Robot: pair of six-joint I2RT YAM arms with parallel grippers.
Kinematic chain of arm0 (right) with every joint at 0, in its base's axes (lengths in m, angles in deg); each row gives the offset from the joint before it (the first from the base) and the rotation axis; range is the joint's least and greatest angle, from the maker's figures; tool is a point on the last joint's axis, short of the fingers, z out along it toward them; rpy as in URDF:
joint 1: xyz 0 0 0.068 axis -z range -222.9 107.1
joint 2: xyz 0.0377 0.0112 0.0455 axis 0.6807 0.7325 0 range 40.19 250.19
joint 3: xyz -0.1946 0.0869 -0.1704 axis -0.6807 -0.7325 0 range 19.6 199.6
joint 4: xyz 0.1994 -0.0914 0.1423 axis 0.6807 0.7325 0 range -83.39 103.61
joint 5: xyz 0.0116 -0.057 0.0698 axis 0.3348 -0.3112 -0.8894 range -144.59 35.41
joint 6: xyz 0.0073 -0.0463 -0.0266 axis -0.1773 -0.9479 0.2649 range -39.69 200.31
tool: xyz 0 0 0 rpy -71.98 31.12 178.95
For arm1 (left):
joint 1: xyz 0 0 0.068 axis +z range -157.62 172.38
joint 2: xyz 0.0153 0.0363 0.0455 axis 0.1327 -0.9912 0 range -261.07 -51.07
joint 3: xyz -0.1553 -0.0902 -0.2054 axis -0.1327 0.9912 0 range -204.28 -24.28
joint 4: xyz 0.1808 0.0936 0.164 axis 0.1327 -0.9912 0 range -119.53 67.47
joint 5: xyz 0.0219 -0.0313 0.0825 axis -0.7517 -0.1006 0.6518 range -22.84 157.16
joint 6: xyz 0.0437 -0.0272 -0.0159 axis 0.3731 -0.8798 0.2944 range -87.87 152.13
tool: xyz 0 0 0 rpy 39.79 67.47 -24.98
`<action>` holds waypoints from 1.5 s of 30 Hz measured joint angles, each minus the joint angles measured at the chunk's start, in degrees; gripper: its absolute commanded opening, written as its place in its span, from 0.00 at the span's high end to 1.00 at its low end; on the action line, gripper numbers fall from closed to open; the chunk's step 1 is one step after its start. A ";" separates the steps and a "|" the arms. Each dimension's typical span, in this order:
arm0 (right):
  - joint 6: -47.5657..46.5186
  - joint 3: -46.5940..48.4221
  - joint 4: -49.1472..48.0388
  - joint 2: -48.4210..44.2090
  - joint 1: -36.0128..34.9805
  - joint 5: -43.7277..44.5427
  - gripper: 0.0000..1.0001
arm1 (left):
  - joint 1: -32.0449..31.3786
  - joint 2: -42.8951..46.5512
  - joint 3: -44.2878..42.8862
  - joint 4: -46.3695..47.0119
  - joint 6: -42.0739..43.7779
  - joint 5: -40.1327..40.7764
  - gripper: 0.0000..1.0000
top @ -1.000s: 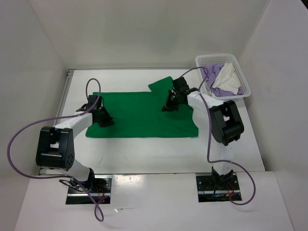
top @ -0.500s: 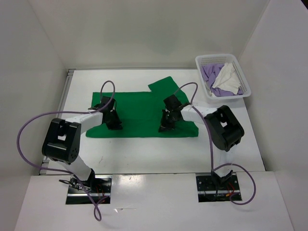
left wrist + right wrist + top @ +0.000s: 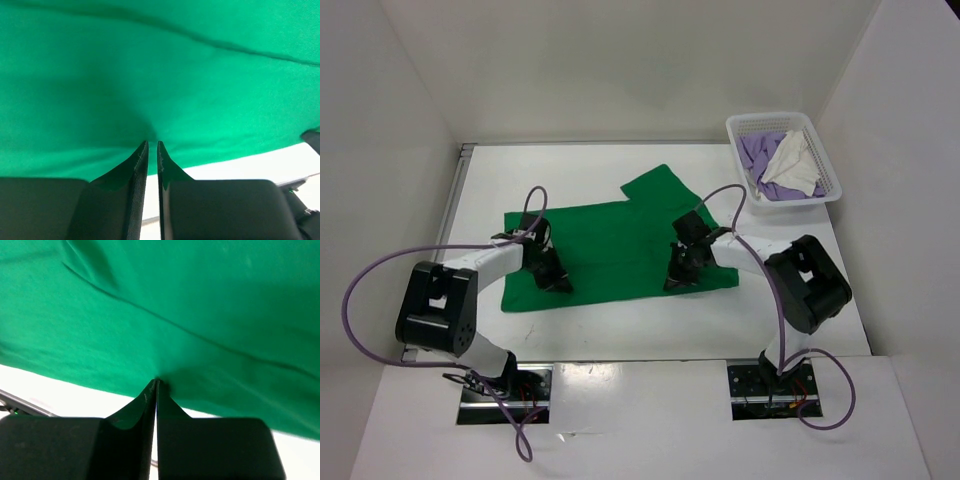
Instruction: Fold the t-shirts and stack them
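Between both jaw pairs — nothing; the shut fingertips just press on the green t-shirt (image 3: 610, 240).

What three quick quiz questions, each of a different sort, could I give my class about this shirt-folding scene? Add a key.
1. True or false: the green t-shirt lies inside the basket.
2. What do the right arm's fingers pinch? A) the green t-shirt's near edge B) the basket's rim C) nothing
3. Which two t-shirts sit in the basket?
Key: 1 false, it lies on the table. 2 C. 3 the lavender t-shirt and the cream t-shirt.
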 measured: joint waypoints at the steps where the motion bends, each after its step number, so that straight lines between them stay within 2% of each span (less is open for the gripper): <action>1: -0.26 0.07 1.38 -0.28 0.00 0.11 0.90 | 0.83 0.46 0.02 -1.46 0.13 -0.44 0.81; 2: -0.61 0.50 2.78 -0.42 0.00 0.15 0.83 | 2.16 0.94 -0.13 -2.73 0.26 -0.81 0.80; 3: -1.14 1.53 4.46 -0.39 0.20 0.15 0.80 | 3.61 1.20 -0.74 -3.93 0.39 -0.81 0.80; 6: -3.30 7.67 8.72 -0.26 1.44 -0.17 0.77 | 7.17 1.18 -6.38 -6.27 1.22 0.48 0.80; 8: -4.63 13.53 8.92 -0.11 3.10 -0.57 0.86 | 8.94 0.70 -12.24 -5.35 1.44 2.49 0.81; 9: -5.25 16.48 8.72 0.17 3.89 -0.70 0.95 | 9.75 0.17 -14.99 -3.87 1.38 3.17 0.83; 10: -5.75 19.52 8.37 0.72 4.46 -0.85 0.97 | 10.67 -0.63 -17.77 -1.18 1.18 3.78 0.87; 14: -7.15 25.94 5.92 3.56 5.55 -1.79 0.98 | 15.15 -6.54 -23.67 5.79 -0.59 6.97 0.87; 15: -7.34 26.53 5.70 4.44 5.55 -2.16 0.98 | 16.37 -9.01 -25.09 6.54 -1.01 8.00 0.76; 18: -7.93 27.69 5.77 7.41 5.53 -3.04 0.98 | 19.71 -15.87 -28.20 8.41 -1.88 11.08 0.56; 21: -8.83 28.72 5.97 9.86 5.53 -3.54 0.97 | 22.16 -20.33 -30.64 8.22 -2.89 14.34 0.48; 27: -9.92 30.88 5.97 11.96 5.53 -5.11 0.93 | 23.26 -26.84 -38.80 8.48 -2.99 19.89 0.48; 32: -10.64 32.33 6.01 12.83 5.60 -5.75 0.88 | 23.21 -30.69 -42.42 8.09 -2.56 22.25 0.54; 40: -11.34 37.33 5.97 15.08 6.36 -6.27 0.79 | 23.19 -32.79 -42.21 7.52 -1.09 24.15 0.55; 42: -11.54 39.21 5.95 16.46 6.75 -6.32 0.75 | 23.19 -32.76 -41.86 7.80 -0.79 24.24 0.60; 45: -11.89 42.42 5.97 19.45 7.72 -6.27 0.69 | 23.19 -32.68 -41.33 8.57 -0.04 24.22 0.63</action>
